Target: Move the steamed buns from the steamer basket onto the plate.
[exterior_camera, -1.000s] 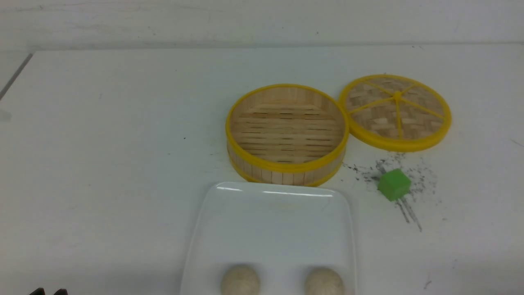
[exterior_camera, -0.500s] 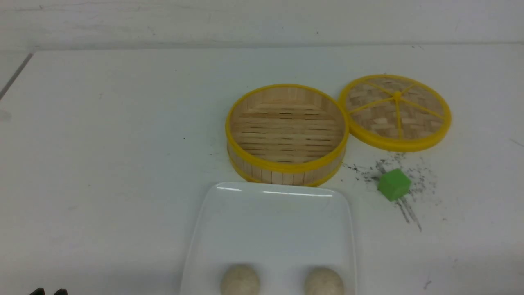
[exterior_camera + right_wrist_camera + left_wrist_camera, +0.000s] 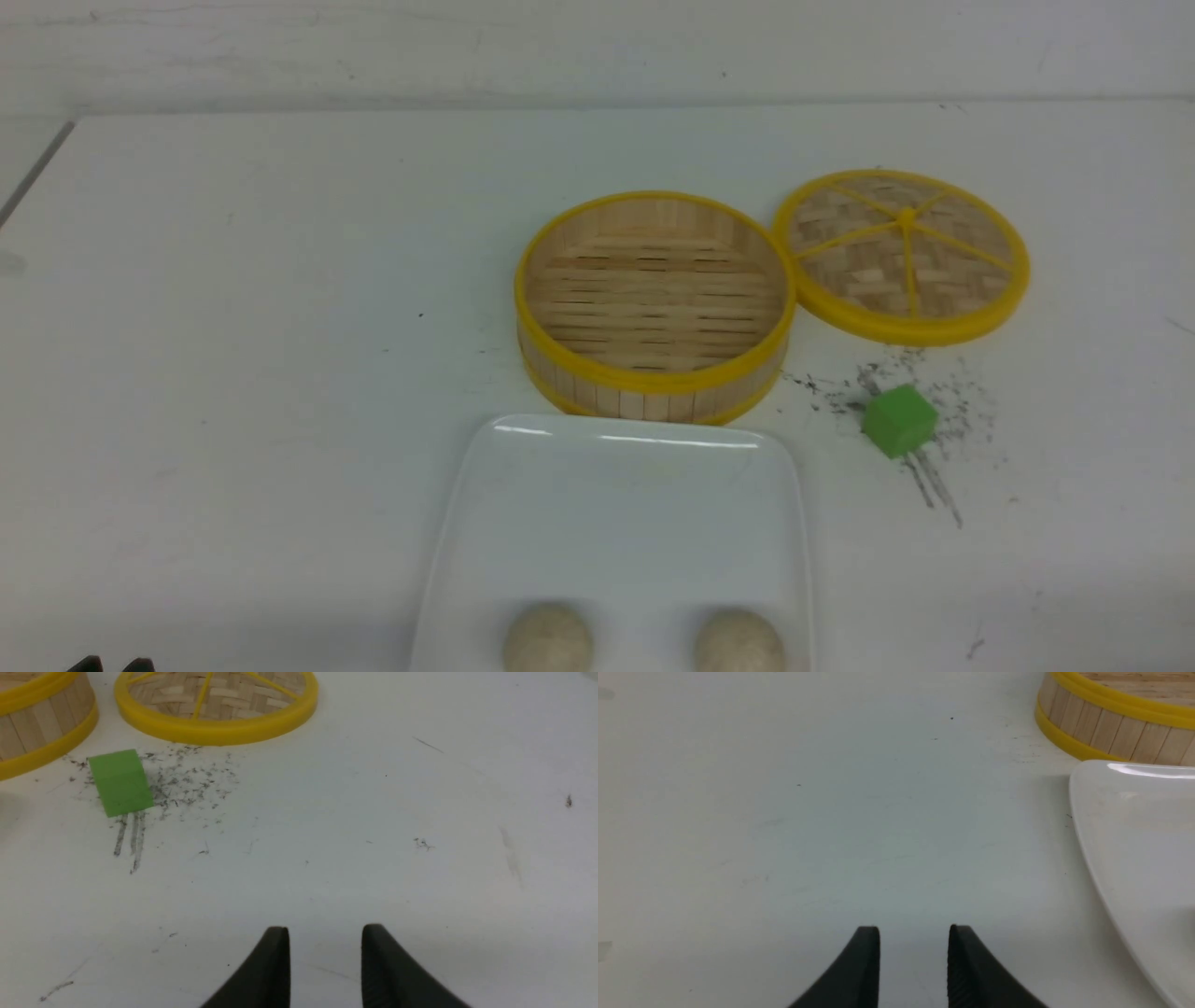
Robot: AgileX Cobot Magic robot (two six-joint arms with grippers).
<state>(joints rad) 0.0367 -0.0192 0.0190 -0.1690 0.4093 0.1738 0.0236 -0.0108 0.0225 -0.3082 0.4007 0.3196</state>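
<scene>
Two cream steamed buns (image 3: 548, 638) (image 3: 739, 642) lie side by side on the near part of the white plate (image 3: 621, 495). The steamer basket (image 3: 653, 303) stands just behind the plate with nothing in it; its wall also shows in the left wrist view (image 3: 1111, 723) and the right wrist view (image 3: 37, 728). My left gripper (image 3: 914, 933) is open and holds nothing, over bare table left of the plate (image 3: 1134, 849); its tips peek in at the front view's bottom left (image 3: 110, 665). My right gripper (image 3: 325, 932) is open and holds nothing, over bare table right of the plate.
The woven lid (image 3: 901, 254) with yellow spokes lies flat to the right of the basket. A green cube (image 3: 898, 421) sits among dark scuff marks in front of the lid; it also shows in the right wrist view (image 3: 120, 782). The table's far edge meets a wall.
</scene>
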